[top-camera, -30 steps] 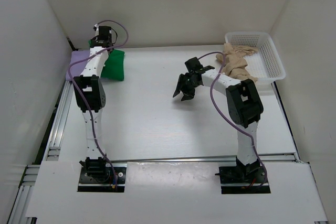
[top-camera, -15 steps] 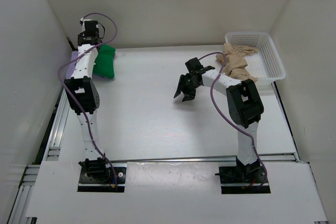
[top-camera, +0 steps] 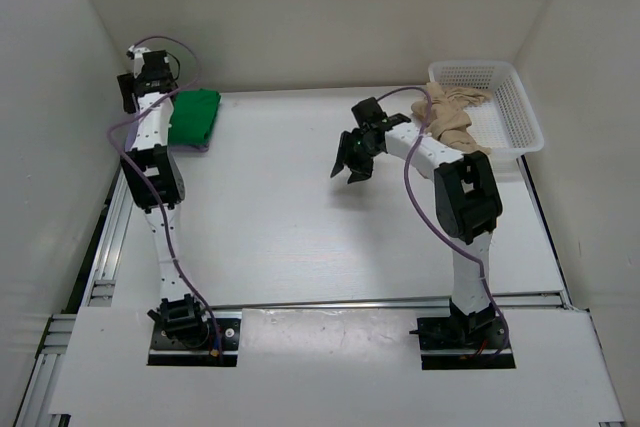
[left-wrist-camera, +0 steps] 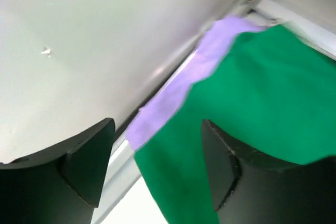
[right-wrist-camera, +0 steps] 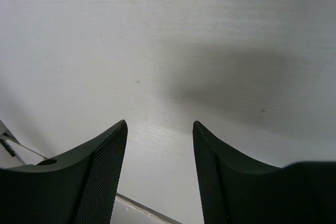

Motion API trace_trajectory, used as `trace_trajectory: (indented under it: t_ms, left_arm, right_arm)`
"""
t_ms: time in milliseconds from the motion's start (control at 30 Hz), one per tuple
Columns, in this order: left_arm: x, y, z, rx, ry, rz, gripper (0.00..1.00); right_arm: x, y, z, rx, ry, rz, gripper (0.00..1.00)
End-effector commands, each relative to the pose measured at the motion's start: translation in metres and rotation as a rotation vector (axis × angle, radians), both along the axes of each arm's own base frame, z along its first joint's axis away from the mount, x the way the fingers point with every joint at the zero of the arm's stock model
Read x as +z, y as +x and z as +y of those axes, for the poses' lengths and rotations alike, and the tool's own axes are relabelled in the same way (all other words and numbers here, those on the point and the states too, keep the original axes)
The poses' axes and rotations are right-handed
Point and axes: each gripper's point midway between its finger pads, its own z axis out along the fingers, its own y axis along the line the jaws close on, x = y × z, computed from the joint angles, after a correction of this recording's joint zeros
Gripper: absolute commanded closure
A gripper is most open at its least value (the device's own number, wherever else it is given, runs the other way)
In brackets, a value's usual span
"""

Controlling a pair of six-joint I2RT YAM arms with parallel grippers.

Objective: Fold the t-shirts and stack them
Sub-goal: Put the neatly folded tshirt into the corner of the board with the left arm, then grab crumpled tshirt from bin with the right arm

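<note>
The top camera sits high behind my bases (top-camera: 185, 325) and looks down and forward over the whole table (top-camera: 300, 237), far enough off to take in the basket (top-camera: 505, 122) at the far right. My left wrist camera peers out between my left fingers (left-wrist-camera: 79, 166), close over the green shirt (left-wrist-camera: 262, 119) on the lavender shirt (left-wrist-camera: 173, 98) at the far-left corner, which the top view also shows. My right wrist camera looks steeply down between my right fingers (right-wrist-camera: 100, 177), near bare tabletop that the top view covers mid-table.
</note>
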Motion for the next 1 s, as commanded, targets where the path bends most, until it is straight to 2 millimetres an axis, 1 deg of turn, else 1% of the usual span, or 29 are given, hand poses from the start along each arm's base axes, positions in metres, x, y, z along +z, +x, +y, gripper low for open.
trace_trajectory:
  t_ms: [0, 33, 67, 100, 133, 200, 233, 267, 300, 333, 367, 400, 433, 467, 500, 533, 567, 600, 633, 667, 700, 733, 767, 800, 833, 867, 900, 933, 967]
  left_arm:
    - [0.066, -0.003, 0.019, 0.078, 0.060, -0.160, 0.21]
    - [0.073, -0.004, 0.018, 0.069, 0.056, -0.170, 0.18]
    - [0.086, -0.003, 0.015, 0.052, 0.050, -0.202, 0.13]
    - [0.100, -0.004, 0.014, 0.044, 0.050, -0.226, 0.05]
    - [0.117, -0.013, 0.012, 0.044, 0.052, -0.242, 0.00]
    - [0.134, -0.023, 0.007, 0.023, 0.043, -0.257, 0.00]
    - [0.167, -0.035, -0.003, -0.001, 0.041, -0.303, 0.00]
    - [0.153, -0.042, -0.009, -0.029, 0.018, -0.258, 0.00]
    - [0.153, -0.044, -0.021, -0.103, -0.024, -0.253, 0.00]
    - [0.181, -0.060, -0.033, -0.157, -0.042, -0.297, 0.00]
    - [0.157, -0.067, -0.043, -0.207, -0.087, -0.242, 0.00]
    - [0.156, -0.073, -0.054, -0.259, -0.118, -0.238, 0.00]
    - [0.154, -0.074, -0.075, -0.364, -0.180, -0.240, 0.00]
    - [0.156, -0.092, -0.080, -0.399, -0.208, -0.240, 0.00]
    - [0.156, -0.098, -0.087, -0.442, -0.238, -0.243, 0.00]
    - [0.154, -0.105, -0.089, -0.441, -0.243, -0.232, 0.00]
    - [0.151, -0.113, -0.097, -0.453, -0.248, -0.222, 0.00]
    - [0.146, -0.119, -0.102, -0.449, -0.250, -0.201, 0.00]
    - [0.143, -0.124, -0.097, -0.403, -0.220, -0.187, 0.00]
    - [0.134, -0.131, -0.104, -0.392, -0.213, -0.154, 0.00]
    - [0.128, -0.133, -0.104, -0.376, -0.203, -0.137, 0.00]
    - [0.126, -0.143, -0.098, -0.340, -0.187, -0.113, 0.00]
    - [0.124, -0.147, -0.103, -0.340, -0.184, -0.099, 0.00]
    - [0.122, -0.153, -0.104, -0.339, -0.187, -0.087, 0.00]
    - [0.118, -0.155, -0.108, -0.358, -0.208, -0.067, 0.00]
    - [0.112, -0.167, -0.113, -0.371, -0.235, -0.022, 0.00]
    - [0.119, -0.167, -0.118, -0.394, -0.253, -0.021, 0.00]
    - [0.121, -0.170, -0.131, -0.463, -0.318, -0.016, 0.00]
    - [0.112, -0.184, -0.145, -0.505, -0.391, 0.054, 0.00]
  right_arm:
    - [0.049, 0.024, -0.006, 0.038, -0.040, -0.149, 0.42]
    - [0.063, 0.033, -0.013, 0.030, -0.054, -0.192, 0.41]
    - [0.073, 0.033, -0.020, 0.036, -0.090, -0.209, 0.41]
    - [0.086, 0.043, -0.032, 0.007, -0.112, -0.247, 0.41]
    - [0.114, 0.061, -0.053, -0.062, -0.140, -0.323, 0.39]
    - [0.140, 0.078, -0.081, -0.145, -0.161, -0.389, 0.38]
    - [0.159, 0.090, -0.113, -0.221, -0.171, -0.428, 0.36]
    - [0.168, 0.101, -0.132, -0.284, -0.180, -0.464, 0.35]
    - [0.170, 0.115, -0.168, -0.364, -0.202, -0.472, 0.35]
    - [0.179, 0.122, -0.187, -0.429, -0.203, -0.487, 0.35]
    - [0.178, 0.131, -0.206, -0.486, -0.210, -0.487, 0.34]
    - [0.178, 0.140, -0.222, -0.536, -0.206, -0.488, 0.34]
    - [0.161, 0.151, -0.258, -0.639, -0.225, -0.443, 0.34]
    - [0.160, 0.161, -0.276, -0.700, -0.224, -0.444, 0.34]
    - [0.136, 0.172, -0.304, -0.791, -0.220, -0.392, 0.34]
    - [0.125, 0.179, -0.317, -0.829, -0.219, -0.377, 0.34]
    - [0.128, 0.190, -0.317, -0.829, -0.153, -0.374, 0.32]
    - [0.100, 0.203, -0.327, -0.866, -0.114, -0.319, 0.31]
    - [0.094, 0.212, -0.327, -0.871, -0.074, -0.310, 0.31]
    - [0.097, 0.224, -0.323, -0.871, -0.033, -0.325, 0.30]
    - [0.077, 0.232, -0.325, -0.881, -0.009, -0.299, 0.28]
    - [0.073, 0.237, -0.318, -0.875, 0.038, -0.286, 0.27]
    - [0.062, 0.241, -0.316, -0.880, 0.057, -0.270, 0.25]
    - [0.059, 0.241, -0.314, -0.890, 0.073, -0.260, 0.25]
    - [0.052, 0.245, -0.312, -0.909, 0.097, -0.250, 0.25]
    - [0.049, 0.245, -0.310, -0.913, 0.112, -0.243, 0.25]
    - [0.040, 0.242, -0.302, -0.898, 0.146, -0.212, 0.28]
    - [0.042, 0.245, -0.299, -0.891, 0.175, -0.221, 0.32]
    - [0.034, 0.244, -0.296, -0.882, 0.185, -0.205, 0.38]
